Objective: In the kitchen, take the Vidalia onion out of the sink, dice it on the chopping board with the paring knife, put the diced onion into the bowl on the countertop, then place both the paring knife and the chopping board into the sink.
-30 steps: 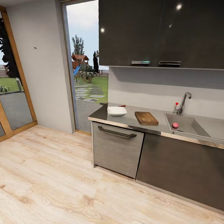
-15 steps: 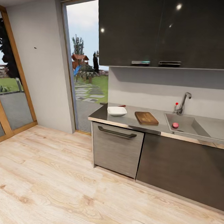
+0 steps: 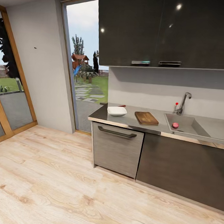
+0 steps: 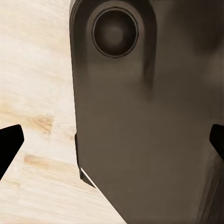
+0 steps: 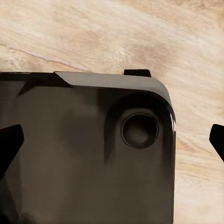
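In the head view, the pinkish Vidalia onion (image 3: 175, 125) lies in the steel sink (image 3: 192, 129) near the drain. The brown chopping board (image 3: 146, 118) lies on the grey countertop (image 3: 128, 120) left of the sink. Farther left stands the white bowl (image 3: 117, 111). Behind the bowl, the red handle of the paring knife (image 3: 122, 106) peeks out; its blade is hidden. In the wrist views, my left gripper (image 4: 112, 142) and right gripper (image 5: 113, 141) hang open over a dark part of my own body and the wood floor, holding nothing.
A curved chrome faucet (image 3: 183, 102) with a small red knob (image 3: 176, 103) rises behind the sink. Dark cabinets (image 3: 164, 31) hang above the counter. A drawer front with a handle (image 3: 117, 132) sits below. Light wood floor (image 3: 56, 184) stretches between me and the counter. Glass doors (image 3: 86, 71) stand left.
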